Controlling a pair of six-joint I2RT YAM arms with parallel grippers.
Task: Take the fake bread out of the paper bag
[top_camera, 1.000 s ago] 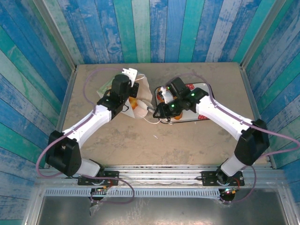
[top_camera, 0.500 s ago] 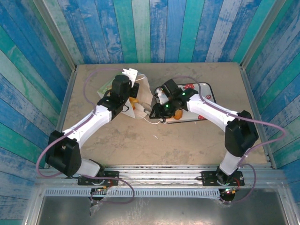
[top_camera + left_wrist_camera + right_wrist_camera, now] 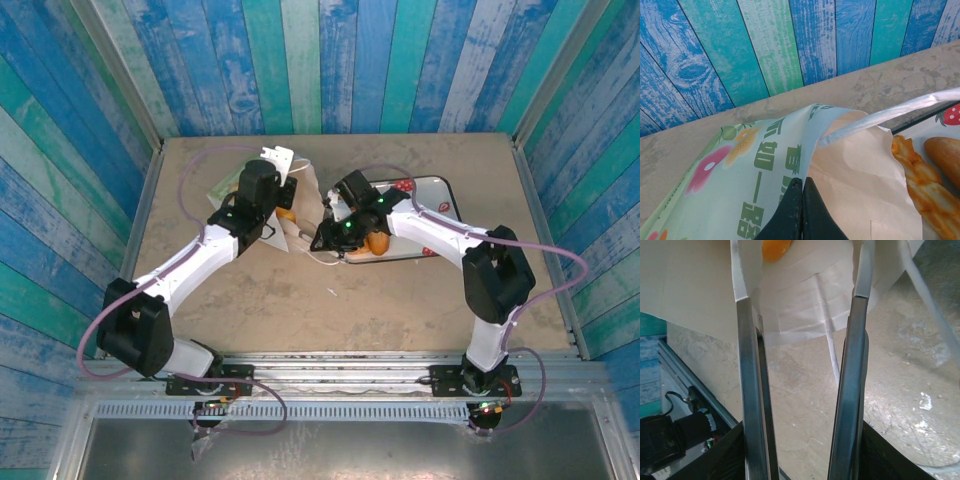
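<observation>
On the tray (image 3: 935, 131), two pastries (image 3: 917, 185) (image 3: 946, 159)

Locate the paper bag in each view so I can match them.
Top external: bag just left of centre, left of the tray.
Left wrist: bag across the lower frame, the shut left gripper pinching its rim.
Right wrist: bag along the top, beyond the right fingers.
Shared landmark: a white bag handle.
</observation>
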